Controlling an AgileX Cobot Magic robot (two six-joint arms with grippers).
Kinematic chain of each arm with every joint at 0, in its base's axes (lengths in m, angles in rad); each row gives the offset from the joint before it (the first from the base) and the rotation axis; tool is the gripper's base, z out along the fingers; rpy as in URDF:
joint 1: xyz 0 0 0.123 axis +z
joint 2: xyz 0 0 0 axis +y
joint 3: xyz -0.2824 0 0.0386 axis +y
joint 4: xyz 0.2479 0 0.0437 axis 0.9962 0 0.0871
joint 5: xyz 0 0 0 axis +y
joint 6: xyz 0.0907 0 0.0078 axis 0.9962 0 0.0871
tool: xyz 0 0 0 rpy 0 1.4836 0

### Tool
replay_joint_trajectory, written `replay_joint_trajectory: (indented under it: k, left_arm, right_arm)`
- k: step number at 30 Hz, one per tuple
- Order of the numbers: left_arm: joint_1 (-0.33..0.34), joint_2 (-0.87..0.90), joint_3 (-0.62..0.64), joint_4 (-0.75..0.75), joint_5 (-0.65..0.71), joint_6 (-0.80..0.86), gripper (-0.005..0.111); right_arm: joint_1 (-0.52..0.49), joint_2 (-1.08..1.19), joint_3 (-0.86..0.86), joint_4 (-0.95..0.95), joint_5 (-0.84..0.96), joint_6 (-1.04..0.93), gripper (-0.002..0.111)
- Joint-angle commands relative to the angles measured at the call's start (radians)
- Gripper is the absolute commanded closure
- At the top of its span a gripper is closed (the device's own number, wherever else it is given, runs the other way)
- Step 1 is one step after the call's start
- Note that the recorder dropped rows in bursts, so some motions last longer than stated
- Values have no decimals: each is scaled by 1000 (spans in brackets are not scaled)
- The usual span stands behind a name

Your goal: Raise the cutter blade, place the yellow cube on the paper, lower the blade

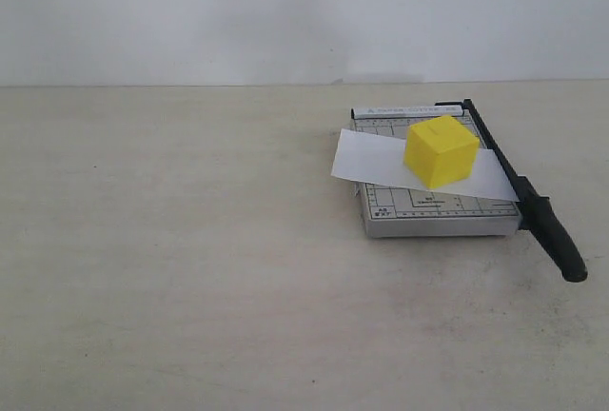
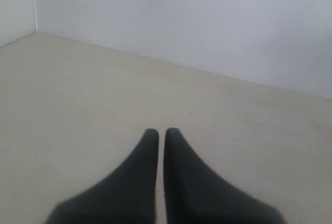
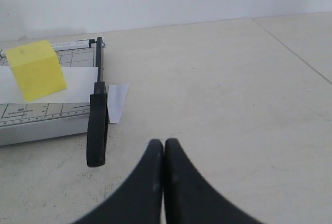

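Observation:
The yellow cube (image 1: 441, 150) (image 3: 36, 70) rests on the white paper (image 1: 366, 159) (image 3: 78, 84), which lies across the grey gridded cutter board (image 1: 433, 209) (image 3: 36, 125). The black cutter blade (image 1: 525, 194) (image 3: 97, 125) lies lowered along the board's right side, its thick handle sticking out past the front edge. Neither gripper appears in the exterior view. My right gripper (image 3: 164, 143) is shut with nothing in it, above the bare table and apart from the handle end. My left gripper (image 2: 158, 132) is shut and holds nothing, facing bare table and wall.
The pale table (image 1: 190, 268) runs back to a white wall (image 1: 285, 11). A cut end of the paper (image 3: 116, 102) pokes out past the blade on the table side.

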Motion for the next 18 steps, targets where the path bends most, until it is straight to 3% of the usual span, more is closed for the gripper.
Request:
replay_joint_trajectory:
  k: [1, 3, 7, 14, 18]
  left_arm:
    - [-78, -10, 4, -52, 21, 243, 102]
    - [-149, -10, 4, -83, 30, 372, 102]
    - [-267, -10, 4, -112, 80, 394, 102]
    - [-278, -10, 4, -112, 187, 489, 102]
    - [-278, -10, 4, -231, 139, 553, 102]
  right_arm:
    - [-5, -5, 5, 2, -12, -5, 108]
    - [-5, -5, 5, 2, -28, -5, 108]
    - [-5, -5, 5, 2, -28, -5, 108]
    - [-5, -5, 5, 2, -28, -5, 108]
    - [-5, -5, 5, 2, -28, -5, 108]
